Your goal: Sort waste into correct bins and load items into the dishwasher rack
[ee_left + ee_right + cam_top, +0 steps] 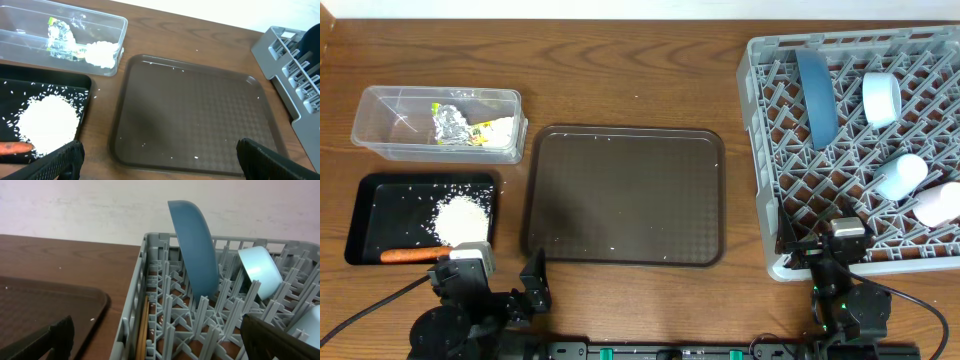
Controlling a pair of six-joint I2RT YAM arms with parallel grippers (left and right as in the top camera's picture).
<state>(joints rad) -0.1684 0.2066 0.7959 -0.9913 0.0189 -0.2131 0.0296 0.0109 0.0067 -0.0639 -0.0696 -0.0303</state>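
Observation:
The grey dishwasher rack (756, 150) stands at the right. In it are a dark-blue bowl (817, 95) on edge, two light-blue bowls (881, 97) (900, 175) and a white-pink cup (935, 205). Wooden chopsticks (145, 330) lie along its left inner wall. The clear tub (380, 110) holds crumpled foil (450, 122) and wrapper scraps (492, 130). Rice (462, 215) and an orange carrot (415, 254) lie in the black tray (380, 215). My left gripper (160, 170) is open and empty at the near edge of the brown tray. My right gripper (160, 345) is open and empty at the rack's near left corner.
A large dark brown serving tray (625, 195) lies in the middle of the wooden table, with a few stray rice grains on it. Both arm bases sit at the table's front edge.

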